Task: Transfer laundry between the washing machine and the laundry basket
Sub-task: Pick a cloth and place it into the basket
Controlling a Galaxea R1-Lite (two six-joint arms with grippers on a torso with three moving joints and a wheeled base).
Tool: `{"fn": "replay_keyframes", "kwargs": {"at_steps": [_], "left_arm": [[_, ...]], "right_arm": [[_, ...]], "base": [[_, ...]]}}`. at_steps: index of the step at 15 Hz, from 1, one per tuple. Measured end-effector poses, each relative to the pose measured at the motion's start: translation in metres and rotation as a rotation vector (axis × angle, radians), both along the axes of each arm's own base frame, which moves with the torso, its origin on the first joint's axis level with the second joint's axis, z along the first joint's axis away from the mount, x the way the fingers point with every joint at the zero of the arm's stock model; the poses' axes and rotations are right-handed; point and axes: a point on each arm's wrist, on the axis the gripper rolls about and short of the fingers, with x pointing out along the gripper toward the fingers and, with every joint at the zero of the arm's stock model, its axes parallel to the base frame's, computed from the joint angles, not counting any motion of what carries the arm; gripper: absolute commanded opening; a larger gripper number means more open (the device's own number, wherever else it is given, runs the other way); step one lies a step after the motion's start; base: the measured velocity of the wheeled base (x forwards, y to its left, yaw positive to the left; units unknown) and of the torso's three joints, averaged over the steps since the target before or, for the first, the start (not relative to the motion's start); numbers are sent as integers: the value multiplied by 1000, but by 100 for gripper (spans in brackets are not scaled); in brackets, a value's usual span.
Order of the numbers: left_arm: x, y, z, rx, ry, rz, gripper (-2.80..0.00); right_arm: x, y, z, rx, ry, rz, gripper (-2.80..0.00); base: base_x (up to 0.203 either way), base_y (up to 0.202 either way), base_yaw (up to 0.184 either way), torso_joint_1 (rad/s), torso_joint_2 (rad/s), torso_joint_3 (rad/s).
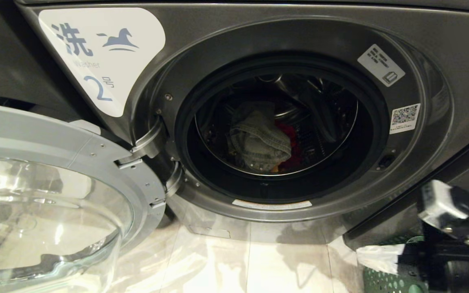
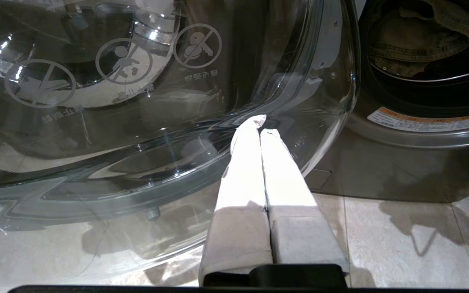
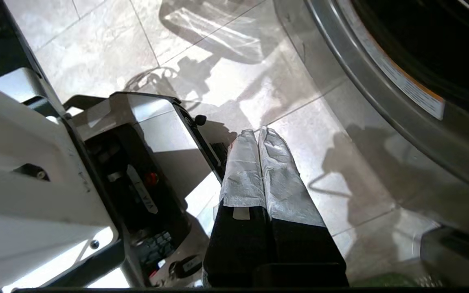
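Right gripper point(image 3: 261, 132): fingers pressed together, nothing between them, hanging over the floor tiles point(image 3: 108, 49) out in front of the washing machine point(image 1: 226, 36), near the robot's own base point(image 3: 136, 171). In the head view the arm's dark bulk and the white-wrapped fingers show, low and right of the machine's opening.

Left gripper point(image 2: 259, 124): fingers also closed and empty, tips close up against the glass bowl of the open door point(image 1: 55, 203), which swings out to the left of the machine's opening. Contact with the glass can't be told.

Laundry point(image 1: 259, 140) sits inside the drum, heaped at the bottom toward the front. Grey-beige garment on top, with a seamed hem visible; red-pink piece behind and to the right of it; a sliver of orange-yellow at the bottom edge of the pile.

Laundry basket point(image 1: 385, 280): green perforated wall just visible on the floor, below and right of the machine's opening, mostly hidden by the right arm.

Handling, judged: soft, light, limp cloth; will drape and drag, may snag on the drum lip or pull a neighbour along. Best pinch is the raised fold or thick hem of the grey-beige piece on top. Fingers need opening first, then a reach into the drum.
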Motion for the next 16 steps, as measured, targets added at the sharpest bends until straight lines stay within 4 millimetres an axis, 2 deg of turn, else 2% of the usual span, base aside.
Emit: {"fn": "replay_keyframes", "kwargs": {"at_steps": [3, 6, 7, 12, 16], "left_arm": [[0, 0, 0, 0, 0, 0, -280], [0, 0, 0, 0, 0, 0, -280], [0, 0, 0, 0, 0, 0, -280], [0, 0, 0, 0, 0, 0, -280], [0, 0, 0, 0, 0, 0, -280]], "right_arm": [[40, 42, -17, -30, -10, -3, -280], [84, 81, -27, -8, -107, -122, -280], [98, 92, -29, 10, -152, -180, 0], [145, 125, -39, 60, -253, -408, 0], [175, 142, -44, 17, -329, -609, 0]], "base": [[0, 0, 0, 0, 0, 0], [0, 0, 0, 0, 0, 0], [0, 0, 0, 0, 0, 0], [0, 0, 0, 0, 0, 0], [0, 0, 0, 0, 0, 0]]}}
